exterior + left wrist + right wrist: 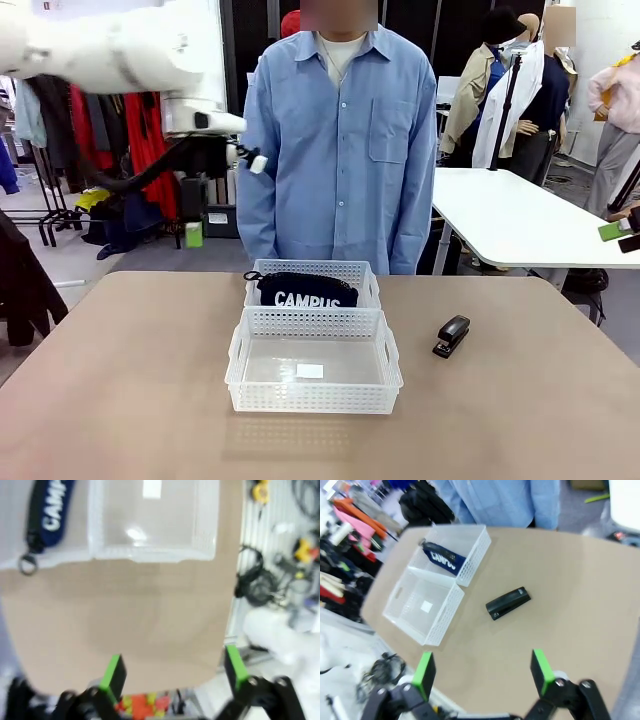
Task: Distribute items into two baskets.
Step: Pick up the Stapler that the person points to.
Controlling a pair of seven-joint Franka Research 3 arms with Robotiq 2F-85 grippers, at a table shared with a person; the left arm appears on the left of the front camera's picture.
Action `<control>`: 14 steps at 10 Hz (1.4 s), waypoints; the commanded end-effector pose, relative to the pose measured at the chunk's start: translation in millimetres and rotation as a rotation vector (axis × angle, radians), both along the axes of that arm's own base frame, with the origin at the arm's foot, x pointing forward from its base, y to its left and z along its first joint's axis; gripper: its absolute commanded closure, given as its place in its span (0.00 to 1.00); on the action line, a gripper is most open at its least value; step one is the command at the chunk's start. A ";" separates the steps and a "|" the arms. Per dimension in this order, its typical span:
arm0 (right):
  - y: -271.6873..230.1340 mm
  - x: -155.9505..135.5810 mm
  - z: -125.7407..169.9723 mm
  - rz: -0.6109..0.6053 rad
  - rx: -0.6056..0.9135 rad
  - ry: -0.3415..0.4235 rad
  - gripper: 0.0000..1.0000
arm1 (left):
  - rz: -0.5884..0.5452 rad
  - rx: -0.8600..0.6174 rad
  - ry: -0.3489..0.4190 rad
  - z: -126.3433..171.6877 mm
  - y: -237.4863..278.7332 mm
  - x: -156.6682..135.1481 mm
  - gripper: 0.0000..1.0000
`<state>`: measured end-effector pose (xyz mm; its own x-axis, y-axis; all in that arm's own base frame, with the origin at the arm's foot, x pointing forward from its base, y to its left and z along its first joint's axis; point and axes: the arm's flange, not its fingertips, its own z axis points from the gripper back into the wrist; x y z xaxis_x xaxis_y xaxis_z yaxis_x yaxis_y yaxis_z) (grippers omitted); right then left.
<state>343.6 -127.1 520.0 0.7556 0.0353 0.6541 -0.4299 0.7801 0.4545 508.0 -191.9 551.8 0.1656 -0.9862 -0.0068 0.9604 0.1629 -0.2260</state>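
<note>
Though ahead of right gripper (pixel 482 666), stapler (pixel 507 602) well apart

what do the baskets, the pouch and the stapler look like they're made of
Near basket and far basket: translucent white plastic, apparently rigid; the table shows through, rims are perforated. Pouch: soft navy fabric, matte, slumped, with white print. Stapler: black, slightly glossy casing, likely plastic or painted metal; cannot tell which.

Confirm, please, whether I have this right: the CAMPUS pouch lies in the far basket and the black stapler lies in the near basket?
Not quite: the stapler lies on the table to the robot's right of the near basket, not in it, as the front view shows. The CAMPUS pouch does lie in the far basket.
</note>
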 end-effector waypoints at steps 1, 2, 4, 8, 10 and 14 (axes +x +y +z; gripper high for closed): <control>-0.5 2.2 1.5 0.008 0.030 -0.026 0.00 | 0.229 -0.083 -0.148 -59.0 65.7 -109.5 0.00; -0.5 2.2 1.5 0.008 0.030 -0.026 0.00 | 0.339 -0.112 -0.193 -51.6 85.9 -114.9 0.00; -0.5 2.2 1.5 0.008 0.030 -0.026 0.00 | 0.496 -0.230 -0.262 -31.0 124.9 -125.4 0.00; -0.5 2.2 1.5 0.008 0.030 -0.026 0.00 | 0.667 -0.465 -0.378 -9.6 174.3 -109.7 0.00; -0.5 2.2 1.5 0.008 0.030 -0.026 0.00 | 0.693 -0.545 -0.409 2.3 186.6 -92.2 0.00; -0.5 2.2 1.5 0.008 0.030 -0.026 0.00 | 0.762 -0.649 -0.466 6.5 225.9 -98.7 0.00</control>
